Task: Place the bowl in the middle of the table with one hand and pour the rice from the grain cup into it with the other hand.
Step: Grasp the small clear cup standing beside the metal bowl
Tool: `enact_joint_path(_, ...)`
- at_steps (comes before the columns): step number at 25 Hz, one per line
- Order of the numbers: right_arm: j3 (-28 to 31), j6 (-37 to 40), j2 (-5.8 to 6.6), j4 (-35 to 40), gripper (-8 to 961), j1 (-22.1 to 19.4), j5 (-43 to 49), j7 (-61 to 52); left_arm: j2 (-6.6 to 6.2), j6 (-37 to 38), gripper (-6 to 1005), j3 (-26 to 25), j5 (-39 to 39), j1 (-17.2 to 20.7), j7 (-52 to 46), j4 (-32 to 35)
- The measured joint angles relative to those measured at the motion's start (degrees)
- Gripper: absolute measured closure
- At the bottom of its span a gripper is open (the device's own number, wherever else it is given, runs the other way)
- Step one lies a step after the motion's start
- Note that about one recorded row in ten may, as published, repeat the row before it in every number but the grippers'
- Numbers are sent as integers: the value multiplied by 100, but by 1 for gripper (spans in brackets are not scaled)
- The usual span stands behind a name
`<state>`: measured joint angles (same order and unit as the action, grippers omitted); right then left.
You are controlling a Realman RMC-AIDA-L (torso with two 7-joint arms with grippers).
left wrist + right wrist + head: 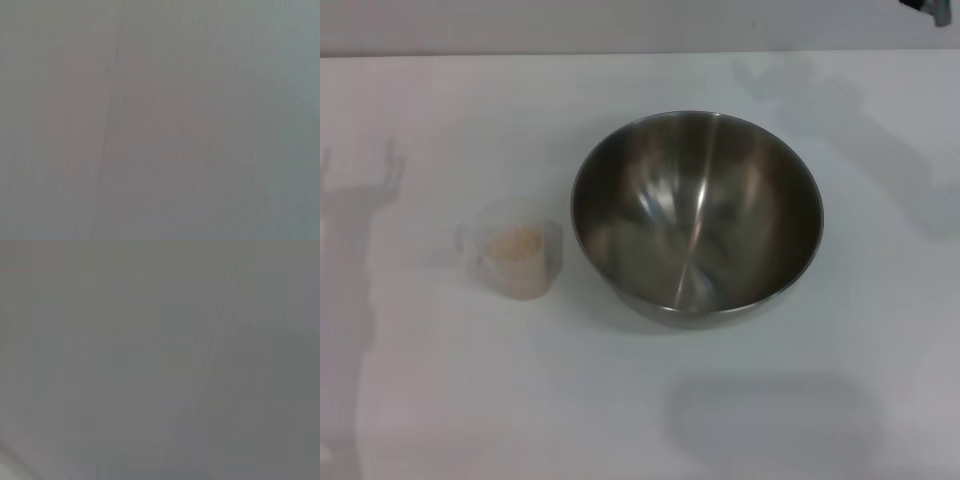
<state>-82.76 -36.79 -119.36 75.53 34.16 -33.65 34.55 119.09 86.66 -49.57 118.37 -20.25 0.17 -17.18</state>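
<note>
The bowl (pixel 697 215) stands upright and empty on the white table (pixel 440 400), a little right of the middle in the head view. The grain cup (pixel 516 259) stands upright just left of it, a small gap between them, with the rice (pixel 517 246) heaped inside. A small dark piece of my right gripper (pixel 930 8) shows at the far right corner, well away from the bowl. My left gripper is out of view; only a forked shadow (pixel 360 185) lies on the table at the left. Both wrist views show only a plain grey surface.
The table's far edge (pixel 620 53) runs across the top of the head view. Soft shadows lie on the table at the far right and in front of the bowl.
</note>
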Motion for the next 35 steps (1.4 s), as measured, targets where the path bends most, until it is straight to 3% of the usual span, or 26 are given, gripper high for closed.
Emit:
enact_joint_path(4,-931,2237,-5,-63,428,-580,-40,0,0,17,246,27,5,26,0,-9)
enact_joint_path(8,-1892,5166,-8,-670,428,-1083,-44,-110,-2,19,246,174,11,102,0,-34)
enact_joint_path(14,-2940,9452,-1,-2738,427,-1196,7,-1293,0,19,247,308,11,117,-4,-51)
enact_joint_path(17,-3103,10597,8,-3783,426,-1105,12,-2035,-4,17,248,414,12,114,-36,-51)
enact_joint_path(23,-3111,11185,64,-5470,425,-893,6,-2611,3,65,249,606,15,297,-96,-79)
enact_joint_path(25,-3088,11211,92,-5608,425,-869,-2,-2821,3,65,249,606,15,297,-96,-79)
enact_joint_path(26,-3059,11249,136,-5720,425,-855,-4,-3077,2,100,249,737,13,465,-147,-118)
enact_joint_path(31,-3022,11399,337,-5873,424,-835,1,-3955,1,106,250,933,16,539,-149,-125)
enact_joint_path(35,-3022,11371,408,-5939,423,-737,-13,-3994,-1,108,251,1496,9,694,-99,-125)
